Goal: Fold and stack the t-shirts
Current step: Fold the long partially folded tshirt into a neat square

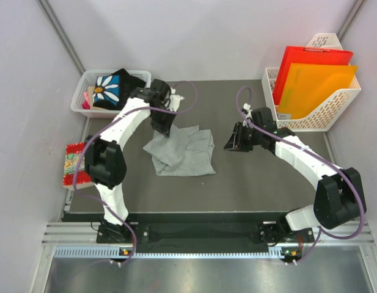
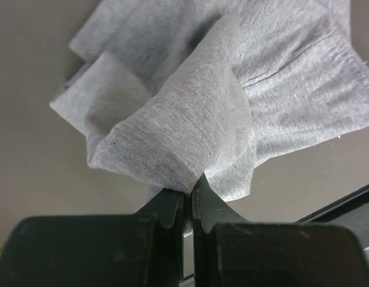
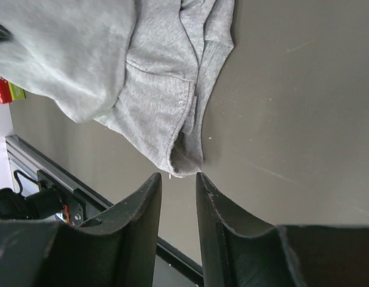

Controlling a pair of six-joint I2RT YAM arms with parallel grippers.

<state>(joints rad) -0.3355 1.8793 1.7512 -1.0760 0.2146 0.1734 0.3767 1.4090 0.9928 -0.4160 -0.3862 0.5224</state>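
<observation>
Grey t-shirt [image 2: 280, 89] pinched by closed left tool [image 2: 188, 198].

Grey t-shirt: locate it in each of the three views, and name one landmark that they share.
Top external: grey t-shirt crumpled left of the table's centre, its top-left edge pinched by the left gripper.
Left wrist: it fills the upper frame, a fold held in the shut fingers.
Right wrist: upper left, its corner just beyond the open right gripper, not gripped.
Shared landmark: the dark table top under the shirt.
</observation>
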